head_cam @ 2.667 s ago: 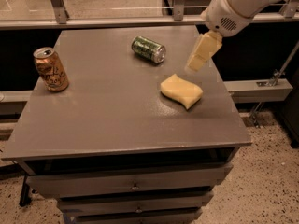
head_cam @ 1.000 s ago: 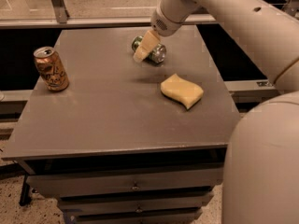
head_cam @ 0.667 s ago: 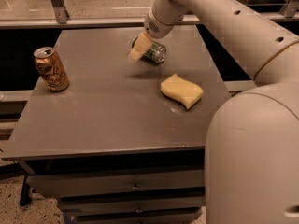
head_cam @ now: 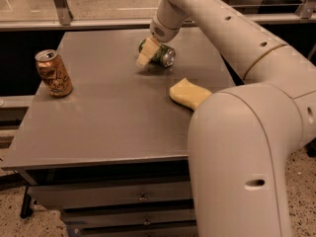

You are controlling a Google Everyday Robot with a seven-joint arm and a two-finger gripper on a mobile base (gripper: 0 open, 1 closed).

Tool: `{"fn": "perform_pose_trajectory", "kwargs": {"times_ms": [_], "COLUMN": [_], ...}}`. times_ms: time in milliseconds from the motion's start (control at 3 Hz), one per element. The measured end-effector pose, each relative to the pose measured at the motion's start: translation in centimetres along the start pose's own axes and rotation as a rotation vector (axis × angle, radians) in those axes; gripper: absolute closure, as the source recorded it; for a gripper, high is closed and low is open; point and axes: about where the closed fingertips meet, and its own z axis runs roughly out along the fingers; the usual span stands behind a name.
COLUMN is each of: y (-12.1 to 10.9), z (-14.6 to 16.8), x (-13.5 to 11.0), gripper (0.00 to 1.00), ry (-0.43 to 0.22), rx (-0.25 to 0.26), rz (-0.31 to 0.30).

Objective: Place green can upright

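Observation:
The green can [head_cam: 166, 56] lies on its side at the far middle of the grey table [head_cam: 108, 122], with its silver end facing right. My gripper [head_cam: 149, 52] is down at the can's left end, right against it. The gripper hides the can's left part. The white arm reaches in from the lower right and arches over the table.
An orange-copper can [head_cam: 53, 73] stands upright at the table's left side. A yellow sponge [head_cam: 187, 93] lies right of centre, partly behind my arm. Drawers are under the table's front edge. A rail runs behind the table.
The gripper has moved left from beside the sponge and come down onto the green can. The arm now fills the right of the view. The can still lies on its side.

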Motion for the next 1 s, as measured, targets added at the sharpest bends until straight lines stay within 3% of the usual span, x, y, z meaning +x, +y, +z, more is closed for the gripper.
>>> {"fn": "perform_pose_trajectory", "kwargs": {"times_ms": [667, 1000], "y": [-1.6, -1.8], "z": [1.6, 1.9], "x": [-0.2, -0.2], "gripper": [0.00, 0.16], "ry": [0.058, 0.088], "rx": [0.018, 0.021], "rz": [-0.018, -0.034]}}
